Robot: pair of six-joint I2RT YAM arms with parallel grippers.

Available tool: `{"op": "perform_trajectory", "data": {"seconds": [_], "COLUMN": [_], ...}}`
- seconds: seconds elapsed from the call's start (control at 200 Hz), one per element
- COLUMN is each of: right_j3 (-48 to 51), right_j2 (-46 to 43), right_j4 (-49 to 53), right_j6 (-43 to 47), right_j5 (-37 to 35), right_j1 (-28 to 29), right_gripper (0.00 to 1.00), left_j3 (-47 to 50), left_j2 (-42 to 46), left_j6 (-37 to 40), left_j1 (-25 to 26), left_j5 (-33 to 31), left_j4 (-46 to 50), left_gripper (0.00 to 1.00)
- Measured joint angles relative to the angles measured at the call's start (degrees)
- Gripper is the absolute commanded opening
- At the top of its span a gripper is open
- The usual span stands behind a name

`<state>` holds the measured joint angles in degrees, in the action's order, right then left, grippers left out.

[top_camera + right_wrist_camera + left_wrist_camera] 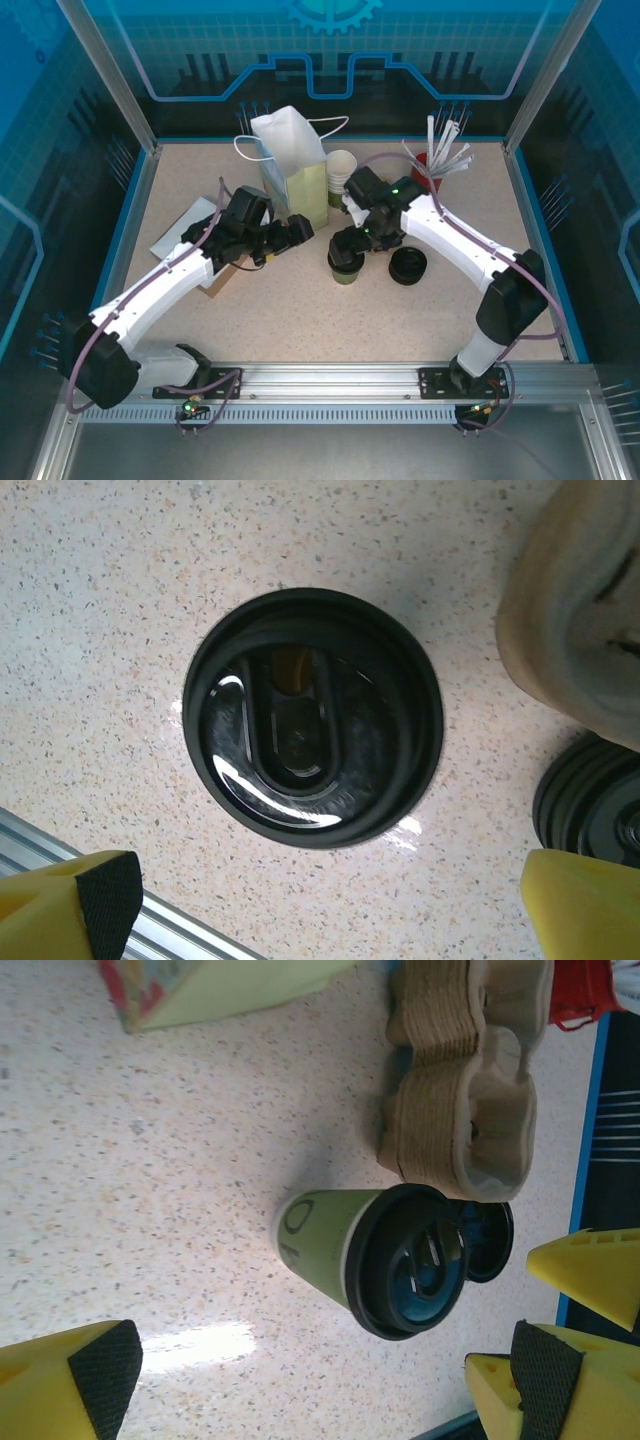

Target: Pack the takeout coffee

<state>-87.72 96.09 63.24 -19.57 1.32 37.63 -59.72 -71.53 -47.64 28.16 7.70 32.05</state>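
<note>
My right pincer (328, 892) stands wide apart and holds nothing. Its yellow fingers (60, 915) are at the two sides, with free space between them. Directly below this pincer is the takeout coffee (312, 715). It stands upright on the desk (120, 600) with its black lid on, and the fingers do not touch it. Just beside the cup, on one side of this pincer, I see a stack of loose black lids (590, 815) and the edge of a pile of cardboard cup carriers (575, 610).

My left pincer (300, 1385) is also apart and empty. It looks at the same cup from the side. The cup is in front of it, a little away, and not between its fingers. Beyond the cup from this pincer lie the carriers. Farther out, past both pincers, the paper bag (295, 165) stands upright.

I judge that the cup is closed and ready, so the first part is done. The packing itself is left: the coffee is not yet in a carrier or in the bag, and no pincer has taken it.
</note>
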Motion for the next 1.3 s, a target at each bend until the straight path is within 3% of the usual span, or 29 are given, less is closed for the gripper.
{"op": "perform_trajectory", "data": {"seconds": [0.385, 1.301], "right_j3": [-7.67, -8.63], "right_j2": [9.77, 15.08], "right_j4": [4.09, 4.9], "right_j6": [2.38, 3.89], "right_j5": [-4.68, -4.81], "right_j1": [3.13, 3.76], "right_gripper": [1.0, 1.0], "left_j3": [4.9, 5.6], "left_j2": [3.87, 4.09], "left_j6": [-0.04, -0.07], "left_j1": [-1.81, -2.08], "left_j5": [-1.51, -1.92], "left_j4": [0.87, 1.38], "left_gripper": [0.99, 0.99]}}
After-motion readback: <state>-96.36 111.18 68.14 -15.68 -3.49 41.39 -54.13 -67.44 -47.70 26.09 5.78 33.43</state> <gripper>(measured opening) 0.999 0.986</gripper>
